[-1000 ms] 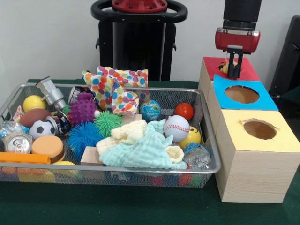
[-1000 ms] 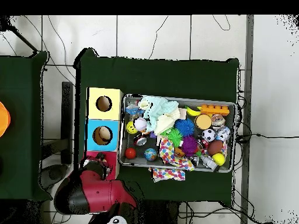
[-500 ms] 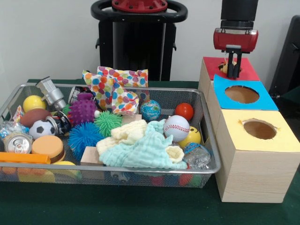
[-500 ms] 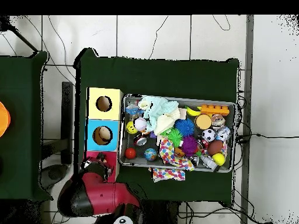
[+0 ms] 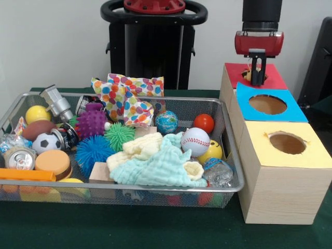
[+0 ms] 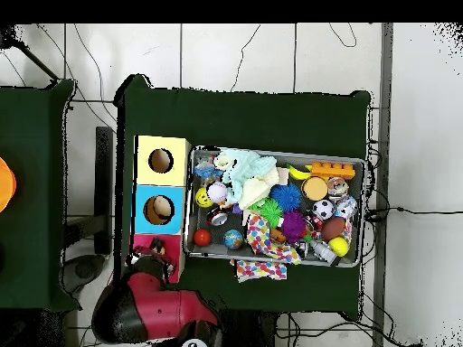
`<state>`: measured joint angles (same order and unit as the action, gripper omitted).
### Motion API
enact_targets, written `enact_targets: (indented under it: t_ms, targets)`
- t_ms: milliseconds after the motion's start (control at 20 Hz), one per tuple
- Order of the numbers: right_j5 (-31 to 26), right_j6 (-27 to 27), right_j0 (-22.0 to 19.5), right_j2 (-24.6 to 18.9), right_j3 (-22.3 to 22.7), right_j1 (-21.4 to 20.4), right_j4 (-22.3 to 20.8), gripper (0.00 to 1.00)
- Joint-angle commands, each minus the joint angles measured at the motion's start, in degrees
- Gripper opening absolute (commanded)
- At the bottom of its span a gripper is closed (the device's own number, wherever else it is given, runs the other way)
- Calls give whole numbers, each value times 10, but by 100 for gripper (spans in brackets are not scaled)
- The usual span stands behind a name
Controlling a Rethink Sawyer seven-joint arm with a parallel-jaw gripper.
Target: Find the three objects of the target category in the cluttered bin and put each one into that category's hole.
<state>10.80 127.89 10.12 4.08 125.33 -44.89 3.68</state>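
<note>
My gripper [image 5: 257, 79] hangs over the round hole of the red-topped box [image 5: 276, 79], just above its rim; something yellowish shows at its fingers. In the overhead view the gripper [image 6: 155, 259] sits at the red box [image 6: 143, 242] with the arm behind it. The wire bin [image 5: 129, 187] holds a baseball [image 5: 195, 141], a globe ball [image 5: 166, 122], a red ball [image 5: 204, 123], a soccer ball [image 5: 45, 142], a yellow ball [image 5: 37, 113], three spiky balls, and pale cloths [image 5: 155, 163].
The blue-topped box [image 5: 293, 111] and the yellow-topped box [image 5: 314, 153] stand in a row nearer the camera, right of the bin. A spotted cloth [image 5: 127, 96] drapes over the bin's far rim. A drink can [image 5: 19, 158] and an orange block [image 5: 26, 175] lie at the left.
The gripper has stayed at about the same height over the red box's hole. Nothing in the bin has moved.
</note>
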Motion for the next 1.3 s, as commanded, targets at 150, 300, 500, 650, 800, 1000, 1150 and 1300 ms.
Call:
enact_targets:
  t_ms: [150, 300, 500, 650, 800, 1000, 1150, 1300]
  targets:
    - [-8, 93, -24, -39, 91, 29, -30, 0]
    - [-11, 94, -24, -44, 104, 22, -27, 0]
    - [-22, 97, -16, -45, 123, 7, -20, 0]
    - [-23, 97, -16, -48, 134, 0, -17, 0]
    - [-28, 98, -18, -54, 143, -4, -15, 0]
    - [-39, 101, -19, -63, 146, -3, -8, 0]
    - [-44, 103, -21, -71, 147, 0, -4, 0]
    - [-54, 102, -16, -69, 146, -3, 4, 0]
